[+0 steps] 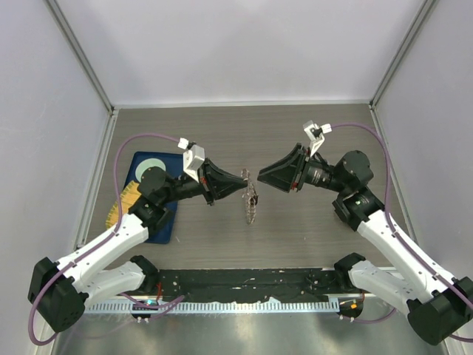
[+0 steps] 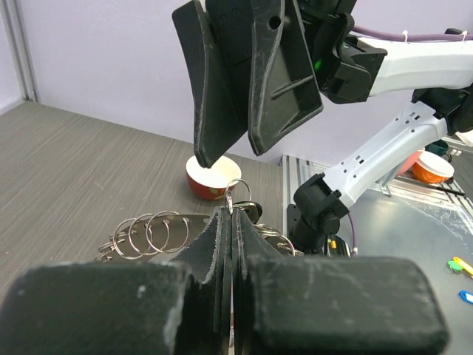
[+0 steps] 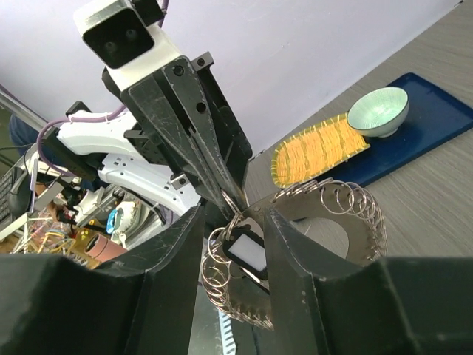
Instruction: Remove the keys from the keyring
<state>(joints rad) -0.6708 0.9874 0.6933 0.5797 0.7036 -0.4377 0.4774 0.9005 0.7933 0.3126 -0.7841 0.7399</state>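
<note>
Right wrist — left gripper [image 3: 225,194] clamped on keyring [image 3: 355,214]; right gripper [image 3: 235,229] apart, just short of key [image 3: 247,255]; off-centre closing may swing key away.

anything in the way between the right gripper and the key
nothing visible does. the key hangs just beyond the open fingertips of the right gripper, on the keyring that the shut left gripper pinches.
</note>
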